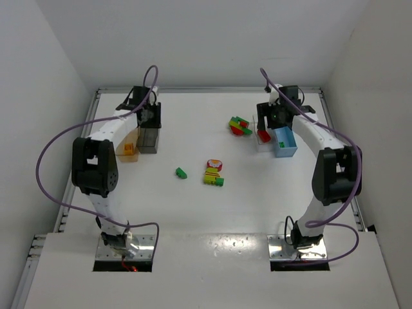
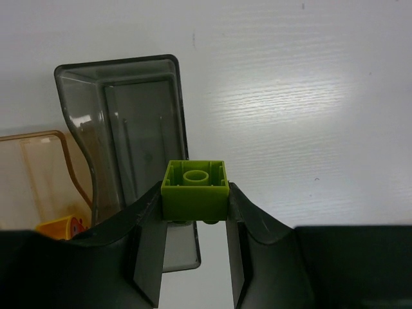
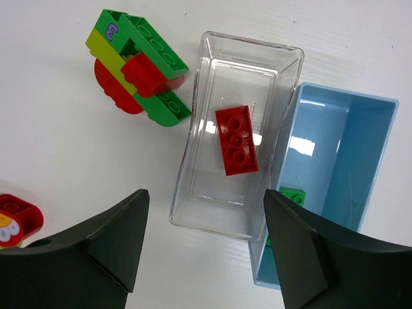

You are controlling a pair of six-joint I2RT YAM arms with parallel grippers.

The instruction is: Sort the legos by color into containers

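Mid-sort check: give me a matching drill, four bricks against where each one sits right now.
Bricks:
1. lime brick
2. red brick
3. small green brick
4. yellow brick

Places:
A. in the light blue bin
B. in the orange bin
C. held by the left gripper
D. in the clear bin

Pairs: 1-C, 2-D, 3-A, 4-B

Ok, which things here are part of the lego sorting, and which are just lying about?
Part of the job: lime brick, red brick, loose green brick, mixed cluster by the bins, mixed cluster mid-table, orange bin, grey bin, clear bin, blue bin.
Just there: purple cables, metal base plates.
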